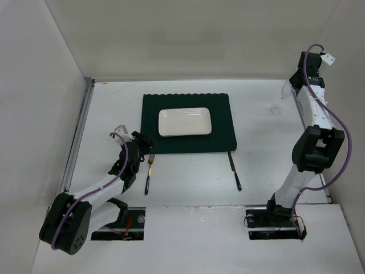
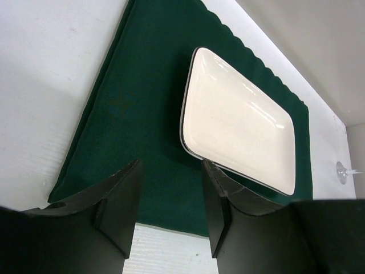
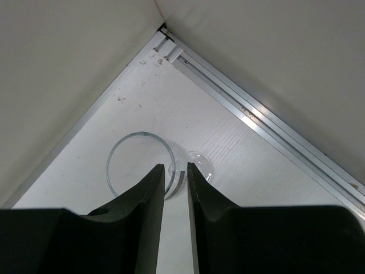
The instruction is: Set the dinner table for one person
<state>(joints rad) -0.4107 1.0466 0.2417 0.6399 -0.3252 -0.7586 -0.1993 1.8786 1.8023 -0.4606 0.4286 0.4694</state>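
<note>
Wineglass (image 3: pixel 137 161) by right hand (image 3: pixel 175 171), beside corner walls (image 3: pixel 74 68).

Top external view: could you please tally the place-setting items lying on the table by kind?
Dark green placemat: 1
White rectangular plate: 1
Fork: 1
Knife: 1
Wine glass: 1
Total on the dinner table: 5

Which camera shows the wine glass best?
Right wrist: the wine glass is close, rim and foot clear, by the right gripper. Top external shows it small and faint; left wrist, only a small part at the frame edge.
</note>
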